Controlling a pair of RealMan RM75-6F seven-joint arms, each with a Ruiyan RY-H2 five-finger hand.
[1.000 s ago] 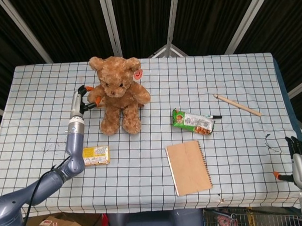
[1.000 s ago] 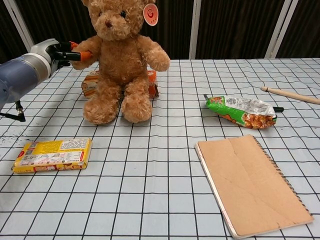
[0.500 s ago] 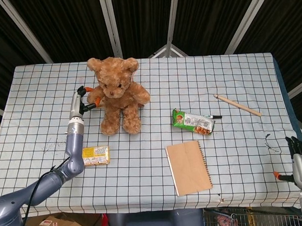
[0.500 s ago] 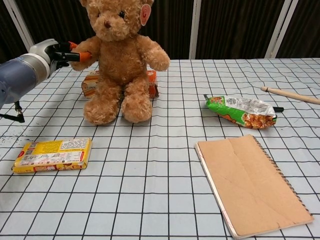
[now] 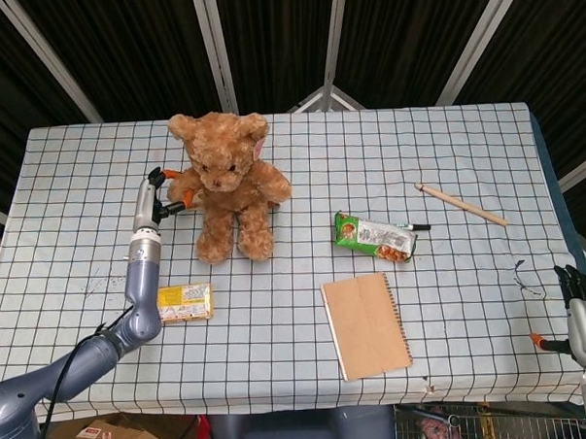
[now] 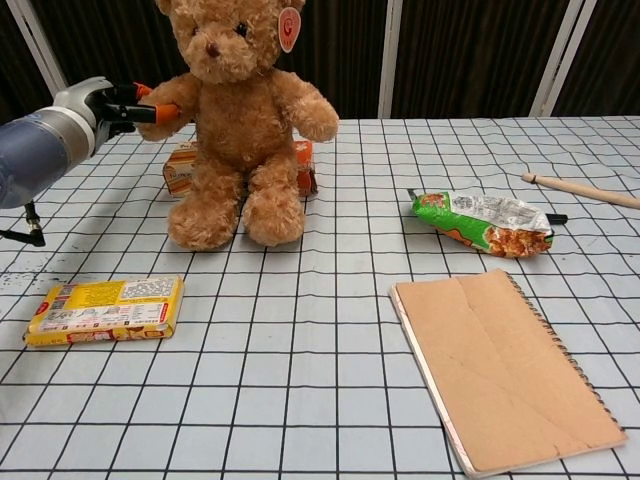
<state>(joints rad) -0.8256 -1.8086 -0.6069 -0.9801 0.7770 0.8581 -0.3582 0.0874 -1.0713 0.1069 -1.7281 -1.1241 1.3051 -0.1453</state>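
A brown teddy bear (image 5: 229,181) (image 6: 240,120) sits upright on the checked tablecloth at the back left, with a round red tag (image 6: 291,22) by its ear. My left hand (image 5: 159,190) (image 6: 112,106) reaches in from the left and pinches the bear's outstretched arm between its orange-tipped fingers. My right hand (image 5: 581,310) shows only in the head view, low at the table's front right corner. Its fingers are spread, it holds nothing, and it is far from every object.
An orange box (image 6: 181,169) stands behind the bear. A yellow packet (image 5: 185,302) (image 6: 105,308) lies front left, a green snack bag (image 5: 374,236) (image 6: 480,222) with a black pen (image 5: 417,227) in the middle, a brown notebook (image 5: 366,325) (image 6: 510,368) in front, and a wooden stick (image 5: 461,204) (image 6: 580,190) at the back right.
The bear has shifted and leaned slightly to the left with my left hand on its arm. The right hand has not moved.
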